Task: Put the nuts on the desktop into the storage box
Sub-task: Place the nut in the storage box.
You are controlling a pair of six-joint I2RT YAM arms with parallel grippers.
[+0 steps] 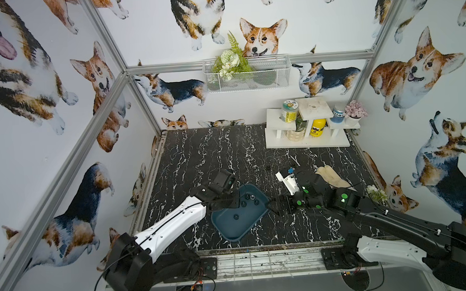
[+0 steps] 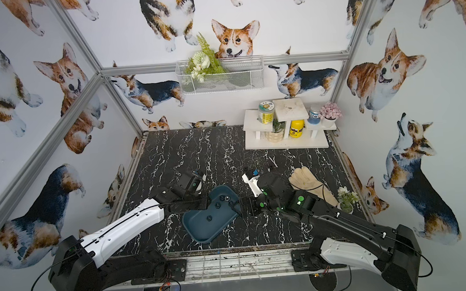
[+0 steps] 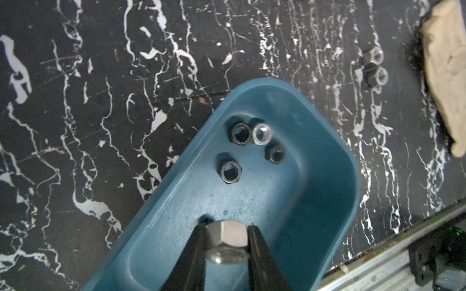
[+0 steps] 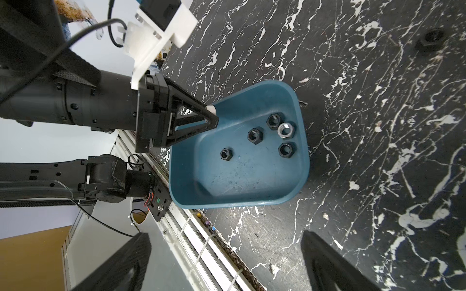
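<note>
Nuts (image 4: 274,136): five lying loose on the floor of the storage box (image 4: 300,173), four black and one silver (image 4: 285,130), clustered toward one end, one black piece (image 4: 226,154) apart from the rest. Sixth nut, silver (image 3: 226,235), pinched between the jaws of the left claw (image 3: 226,236) above the box interior, jaws nearly closed on its flats; lower part of it blurred by closeness to the lens. Two more silver nuts (image 3: 375,66) seen on the table (image 3: 75,126), touching each other, just beside a cream glove (image 3: 446,75) cut off at the picture edge. One black nut (image 4: 430,39) barely distinguishable against the dark marble, well apart from the box.

Storage box (image 1: 239,228) stood near the front of the table between the two arms in both top views, part of one long side hidden under the left claw (image 1: 236,202). Nuts inside showed there only as dark specks.

Right claw (image 4: 224,262) spread wide, holding nothing, only two dark fingertips visible at the frame edge, out of focus, beside the box over bare marble. Same claw (image 1: 273,204) in a top view hard to separate from the black table (image 1: 199,153). Glove (image 1: 335,177) partly covered by the right arm.
</note>
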